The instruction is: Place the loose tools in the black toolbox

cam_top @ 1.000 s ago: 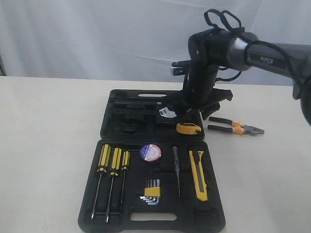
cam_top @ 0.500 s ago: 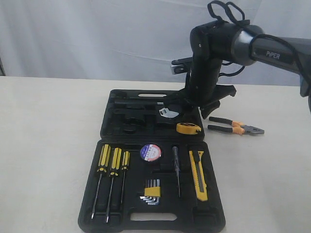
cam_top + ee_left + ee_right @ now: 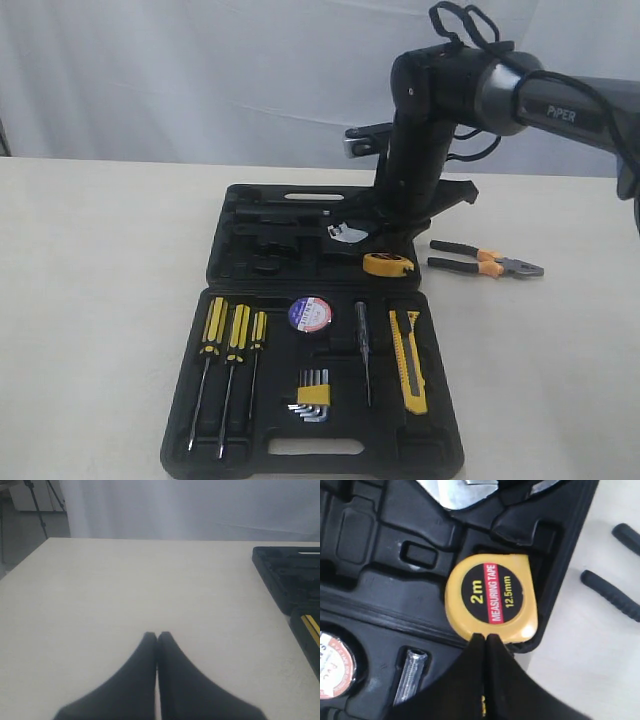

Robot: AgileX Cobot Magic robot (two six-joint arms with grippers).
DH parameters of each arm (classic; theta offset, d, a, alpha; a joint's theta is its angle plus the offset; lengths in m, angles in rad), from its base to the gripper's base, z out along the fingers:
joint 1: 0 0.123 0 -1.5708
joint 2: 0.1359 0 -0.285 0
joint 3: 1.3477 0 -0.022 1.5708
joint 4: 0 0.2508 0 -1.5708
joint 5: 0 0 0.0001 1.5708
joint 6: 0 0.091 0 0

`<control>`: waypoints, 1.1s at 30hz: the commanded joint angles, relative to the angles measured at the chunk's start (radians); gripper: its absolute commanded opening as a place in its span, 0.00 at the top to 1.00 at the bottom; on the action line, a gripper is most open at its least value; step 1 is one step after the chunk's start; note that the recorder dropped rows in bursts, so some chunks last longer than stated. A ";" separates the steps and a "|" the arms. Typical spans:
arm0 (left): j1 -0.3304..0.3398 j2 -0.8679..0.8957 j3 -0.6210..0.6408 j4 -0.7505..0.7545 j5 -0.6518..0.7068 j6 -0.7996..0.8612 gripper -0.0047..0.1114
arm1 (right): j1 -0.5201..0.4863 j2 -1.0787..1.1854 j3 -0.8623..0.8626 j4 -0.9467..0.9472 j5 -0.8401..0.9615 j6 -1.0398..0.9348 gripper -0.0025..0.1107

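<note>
the black-and-orange-handled steel pliers (image 3: 487, 262) lie flat on the pale desk (image 3: 100, 300), just beside the open black plastic toolbox (image 3: 222, 262) on its right, the only task tool outside it. they look heavy for their size and rigid, with rubbery handle sleeves that should grip well. pinching across both handles near the pivot would probably keep them from swinging or splaying.

the yellow round-cornered tape measure (image 3: 492, 597) sits in a corner pocket of the box's far half. the yellow-and-black utility knife (image 3: 407, 360) and black tape roll (image 3: 309, 314) lie in the near half.

the right arm reaches in from the right, wrist bent down. its right gripper (image 3: 485, 637) is fully closed and empty, tips above the tape measure's edge. the left gripper (image 3: 157, 636) is closed too, empty, well above bare desk.
</note>
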 commanded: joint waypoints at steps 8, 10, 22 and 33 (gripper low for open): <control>-0.005 -0.001 0.003 0.000 -0.005 -0.006 0.96 | -0.003 0.088 -0.004 0.075 -0.026 -0.052 0.98; -0.005 -0.001 0.003 0.000 -0.005 -0.006 0.96 | -0.003 0.105 -0.004 0.075 -0.028 -0.052 0.98; -0.005 -0.001 0.003 0.000 -0.005 -0.006 0.96 | -0.007 0.032 -0.010 0.084 -0.103 -0.045 0.98; -0.005 -0.001 0.003 0.000 -0.005 -0.006 0.96 | -0.028 0.030 -0.017 0.072 -0.108 -0.050 0.98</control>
